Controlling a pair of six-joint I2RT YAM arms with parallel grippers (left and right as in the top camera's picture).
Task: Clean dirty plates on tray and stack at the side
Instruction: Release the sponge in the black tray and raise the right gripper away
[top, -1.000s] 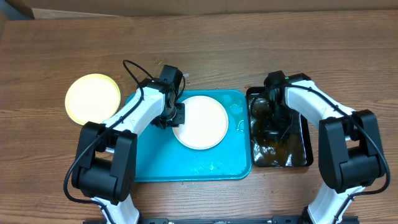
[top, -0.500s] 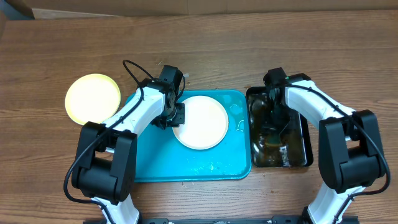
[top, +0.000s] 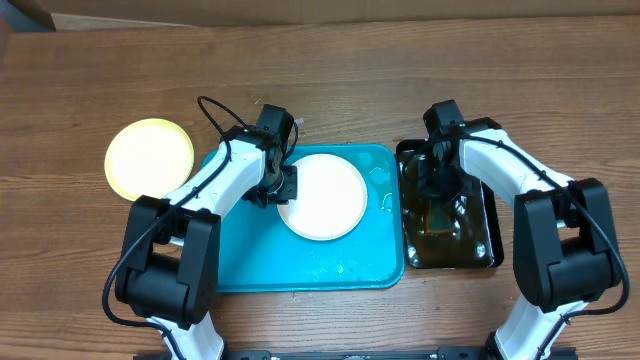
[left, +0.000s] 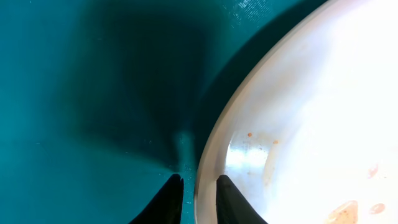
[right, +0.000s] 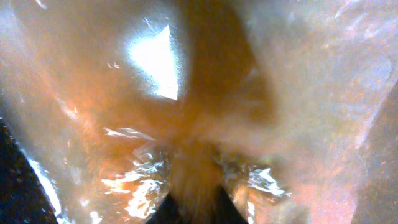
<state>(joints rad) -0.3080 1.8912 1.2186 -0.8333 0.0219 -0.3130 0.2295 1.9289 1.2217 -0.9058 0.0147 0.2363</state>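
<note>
Overhead: the left tool (top: 283, 187) pinches the white plate (top: 325, 200) at its 9 o'clock rim. The plate lies in the upper middle of the turquoise tray (top: 300, 270). The yellow plate (top: 150, 158) sits apart on the table (top: 350, 80), at the tray's 10 o'clock. Just beside the tray at 3 o'clock, the right tool (top: 437, 185) is down in the black tray (top: 495, 250) of brownish liquid, at the 12 o'clock end of the sponge (top: 440, 215).

Left wrist: the two fingers straddle the plate's edge, one on the turquoise floor side and one inside the rim, nipped onto it. Small orange specks (left: 357, 208) mark the plate toward 4 o'clock of the view.

Right wrist: the fingertips at 6 o'clock are pressed together on the glistening, soaked brown sponge, which fills nearly the whole view.

The step in hand appears to be loading the sponge while the plate is steadied. The next move likely calls for lifting the sponge clear of the black tray, carrying it toward 9 o'clock to the held plate, and wiping the specks without dragging the plate from its grip.
</note>
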